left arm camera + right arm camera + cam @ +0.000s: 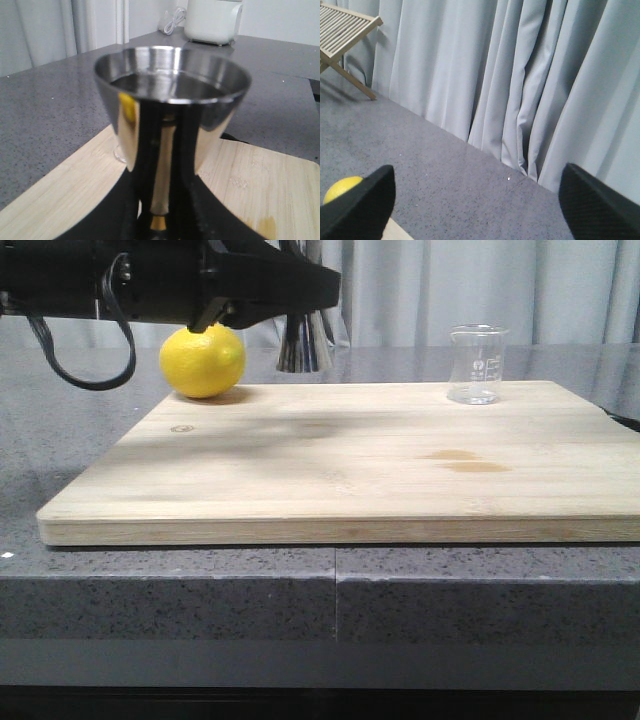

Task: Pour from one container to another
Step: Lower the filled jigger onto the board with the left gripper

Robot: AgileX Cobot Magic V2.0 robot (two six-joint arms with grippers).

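The jigger point(170, 110), a polished steel double cone with a gold-tinted waist band, is clenched between the 2 black fingers point(192, 200) of the left gripper point(159, 210), which close on its narrow waist. In the left wrist view its upper cup stands upright with the round rim facing up; the mirror wall reflects a yellow patch and the dark fingers. In the front view only the flared lower cone of the jigger point(303, 345) shows beneath the left arm point(170, 280), at the far edge of the cutting board point(340, 480); it is held clear above the board.

The beaker point(477, 364), clear glass, straight-sided, with a flared rim and a faint white printed scale, stands upright near the far right of the board, well apart from the jigger and the left gripper. No gripper touches it.

The right gripper point(475, 200) is released: its 2 textured black fingers point(355, 205) stand wide apart with nothing between them, facing grey pleated curtains point(510, 75).

A lemon point(203, 361), yellow and dimpled, rests on the far left of the board, just beside the jigger and under the left arm. The board is pale wood with a fine straight grain and 2 darker stains point(462, 460) right of centre. It lies on a speckled grey stone surface point(200, 590).
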